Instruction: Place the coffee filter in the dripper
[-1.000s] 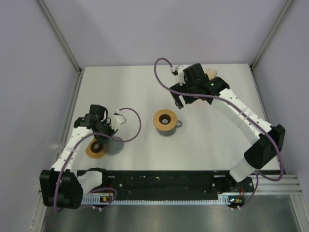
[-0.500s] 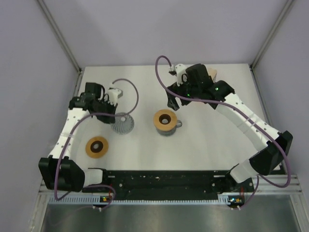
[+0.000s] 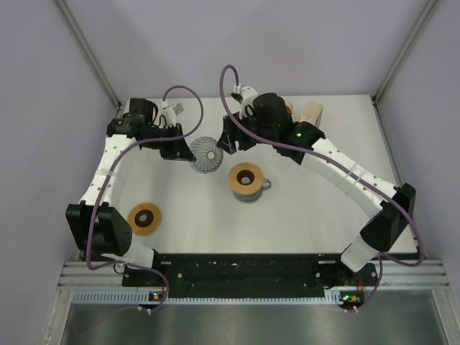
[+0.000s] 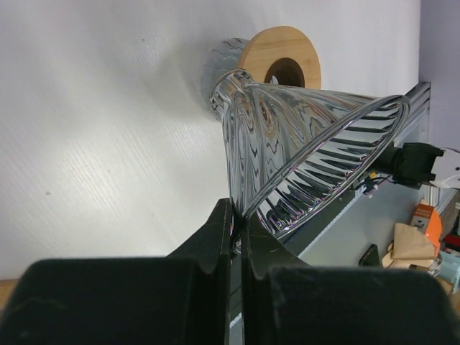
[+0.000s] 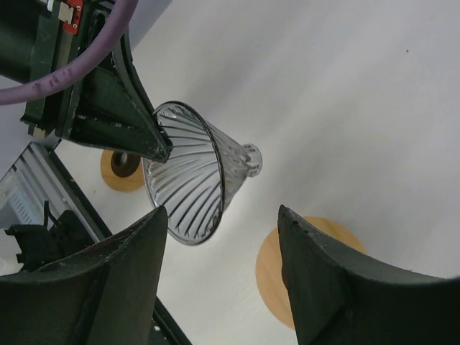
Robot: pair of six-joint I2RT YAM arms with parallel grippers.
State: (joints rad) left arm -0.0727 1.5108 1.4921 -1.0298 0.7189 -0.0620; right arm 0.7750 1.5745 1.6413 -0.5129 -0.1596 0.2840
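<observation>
Left tool (image 4: 233,223): I am seeing it pinching down narrow on the rim of the coffee filter (image 4: 302,154), one finger on either side of the edge.
Coffee filter: it is hanging tilted in that grip, off the counter (image 3: 316,208), its narrow end pointing away from the tool (to me it is reading as clear ribbed glass, not paper).
Filter position: in the overhead view it is being held just behind and to the left of the dripper (image 3: 246,180), apart from it and not in it.
Right tool (image 3: 228,140): its fingers (image 5: 108,287) are standing wide with nothing between them, and the tip is sitting just beside the filter; I cannot tell whether it is touching.
Dripper: it is standing upright mid-counter, showing a tan ring rim, a dark centre hole and a small handle (image 3: 267,185) on its right.
Loose ring (image 3: 144,218): a second tan ring is lying flat near the left arm's base, well apart.
Holder (image 3: 313,111): a holder with cream paper is sitting at the back edge.
</observation>
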